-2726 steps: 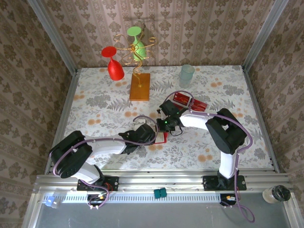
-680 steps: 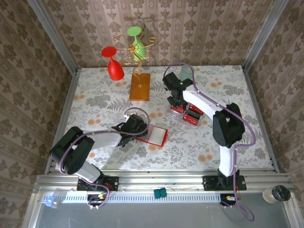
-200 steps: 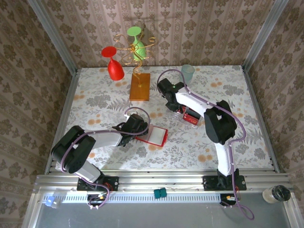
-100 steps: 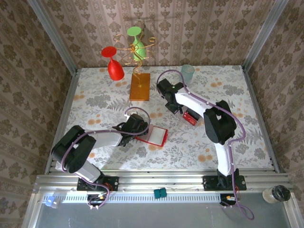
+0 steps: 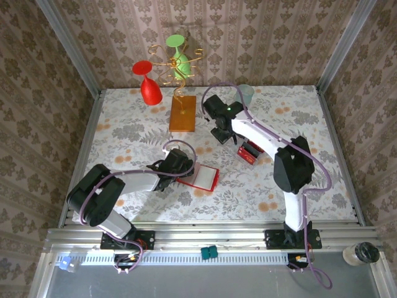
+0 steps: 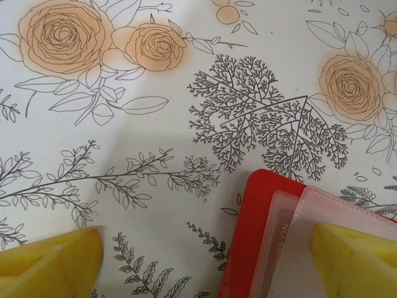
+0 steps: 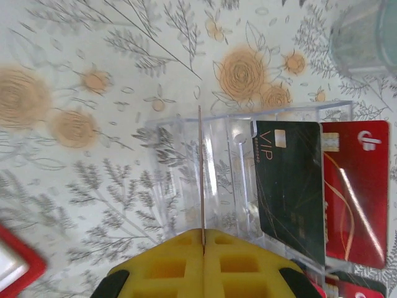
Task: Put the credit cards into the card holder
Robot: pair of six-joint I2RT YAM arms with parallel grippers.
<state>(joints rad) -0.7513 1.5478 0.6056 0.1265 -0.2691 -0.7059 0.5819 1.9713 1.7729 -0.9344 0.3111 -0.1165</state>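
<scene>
Near edge: aluminium rail (image 5: 205, 239) carrying two arm bases, with one small teal block (image 5: 209, 251) and one capped jar (image 5: 361, 253) below it. Table (image 5: 124, 133) has a white cloth printed with orange roses and grey ferns. Brown patterned wallpaper on three sides, metal posts in the corners.

One card holder (image 5: 203, 178), front-centre, lying open with pale pockets up. Left gripper (image 6: 205, 264) is spread wide: one yellow pad (image 6: 353, 261) sits on the pocket corner, the other on bare cloth just beside the wallet.

Further back, right gripper (image 7: 203, 233) is clamped on one card (image 7: 201, 155) held edge-on over a clear plastic tray (image 7: 180, 161). Credit cards (image 5: 250, 151) sit right of it: one dark VIP card (image 7: 288, 186), one red card (image 7: 353, 192) beside it, and more red edges at the lower right. Total count: cannot tell.

Far end: one orange-brown block (image 5: 182, 113) with gold wire, one red glass (image 5: 147, 84), one green glass (image 5: 178, 53), one pale cup (image 7: 366, 37).
</scene>
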